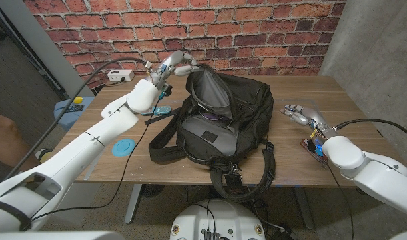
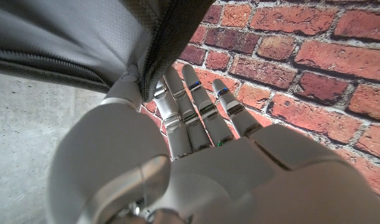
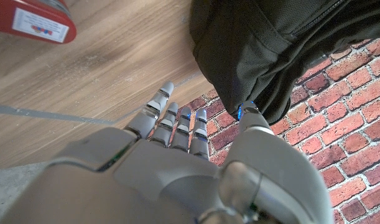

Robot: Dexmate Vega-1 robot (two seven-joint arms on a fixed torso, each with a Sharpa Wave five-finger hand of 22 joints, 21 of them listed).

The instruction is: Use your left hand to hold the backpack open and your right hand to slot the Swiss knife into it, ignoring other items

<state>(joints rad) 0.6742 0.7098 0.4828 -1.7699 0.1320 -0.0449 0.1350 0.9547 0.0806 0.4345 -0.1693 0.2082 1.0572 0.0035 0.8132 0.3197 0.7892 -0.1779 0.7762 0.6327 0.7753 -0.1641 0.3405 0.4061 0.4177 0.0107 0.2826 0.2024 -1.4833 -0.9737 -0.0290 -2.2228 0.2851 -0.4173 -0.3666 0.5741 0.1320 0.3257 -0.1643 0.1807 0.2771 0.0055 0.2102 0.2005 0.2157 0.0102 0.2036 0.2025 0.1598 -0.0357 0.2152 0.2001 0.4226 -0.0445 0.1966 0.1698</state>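
The black backpack (image 1: 220, 130) lies on the wooden desk (image 1: 336, 90) with its mouth pulled wide, and the left hand (image 1: 173, 65) pinches the rim of the opening at the far side, lifting the soft, limp fabric; the left wrist view shows the zipper edge caught between thumb and fingers (image 2: 190, 106). The right hand (image 1: 301, 114) sits near the bag's right side, fingers spread and holding nothing. A red flat object (image 1: 314, 148), possibly the Swiss knife, lies just beside that wrist; I cannot tell for certain. If so, it should be small, rigid, smooth and light, best pinched across its long flat sides.
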